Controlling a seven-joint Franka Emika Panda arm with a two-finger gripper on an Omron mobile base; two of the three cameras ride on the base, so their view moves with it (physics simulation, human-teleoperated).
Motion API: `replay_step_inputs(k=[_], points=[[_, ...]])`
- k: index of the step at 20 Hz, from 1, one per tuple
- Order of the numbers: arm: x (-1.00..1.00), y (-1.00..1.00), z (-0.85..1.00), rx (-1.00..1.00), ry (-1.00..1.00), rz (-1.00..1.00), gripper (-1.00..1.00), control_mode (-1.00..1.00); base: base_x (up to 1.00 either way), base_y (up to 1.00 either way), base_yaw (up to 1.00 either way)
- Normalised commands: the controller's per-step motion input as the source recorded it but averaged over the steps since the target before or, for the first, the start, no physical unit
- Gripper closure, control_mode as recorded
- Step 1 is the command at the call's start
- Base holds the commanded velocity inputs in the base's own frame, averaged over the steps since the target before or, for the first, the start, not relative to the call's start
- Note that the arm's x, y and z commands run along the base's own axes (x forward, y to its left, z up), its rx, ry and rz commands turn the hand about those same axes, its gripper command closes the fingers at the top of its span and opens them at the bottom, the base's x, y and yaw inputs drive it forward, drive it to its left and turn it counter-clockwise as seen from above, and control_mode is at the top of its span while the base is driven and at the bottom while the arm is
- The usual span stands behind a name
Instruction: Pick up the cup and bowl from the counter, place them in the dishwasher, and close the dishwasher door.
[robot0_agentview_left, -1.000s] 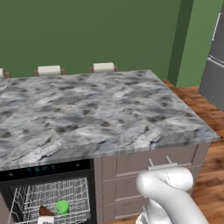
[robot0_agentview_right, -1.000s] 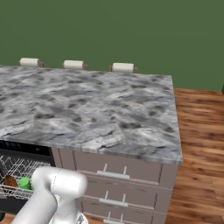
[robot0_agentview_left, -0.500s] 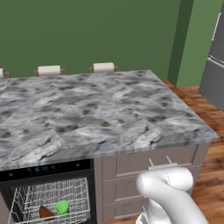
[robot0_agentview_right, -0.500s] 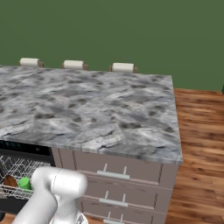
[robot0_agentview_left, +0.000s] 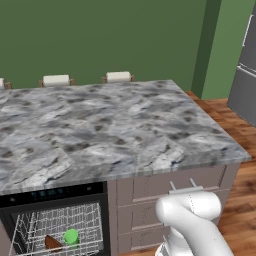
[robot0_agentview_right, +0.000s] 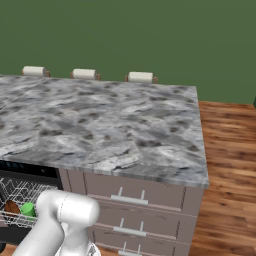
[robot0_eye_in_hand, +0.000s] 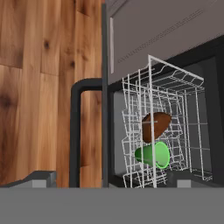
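Closing step pending: cup (robot0_eye_in_hand: 153, 155) and bowl (robot0_eye_in_hand: 155, 125) lie loaded in the dishwasher (robot0_agentview_left: 55, 220); gripper (robot0_eye_in_hand: 111, 178) empty, jaws spread wide.

Working left to right in the hand view, you meet the dishwasher door (robot0_eye_in_hand: 89, 131) first: a flat, rigid dark panel hanging open over plank flooring, smooth and with a curved handle bar at its edge, but judge it best pushed on its broad face or free edge, not pinched. Expect hinge resistance but no flex. Next comes the white wire rack (robot0_eye_in_hand: 164, 131), a thin, springy lattice; keep the fingers clear of it. Inside it the reddish-brown, wood-like bowl rests beside the glossy green plastic cup lying on its side; both are likely light and could shift if the door slams. Above them sits the marbled stone counter (robot0_agentview_left: 110, 130).
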Motion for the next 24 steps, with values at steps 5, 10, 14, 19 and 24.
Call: replay_step_inputs(k=[5, 10, 14, 19, 24], points=[[0.0, 0.01, -0.44, -0.09, -0.04, 0.0, -1.0, -1.0, 0.0, 0.0, 0.0], [0.0, 0.03, -0.31, -0.11, -0.03, 0.0, -1.0, -1.0, 0.0, 0.0, 0.0], [0.0, 0.09, -0.33, -0.13, -0.03, 0.0, -1.0, -1.0, 0.0, 0.0, 0.0], [0.0, 0.17, -0.35, -0.15, -0.03, 0.0, -1.0, -1.0, 0.0, 0.0, 0.0], [0.0, 0.22, -0.44, -0.2, -0.04, 0.0, -1.0, -1.0, 0.0, 0.0, 0.0]])
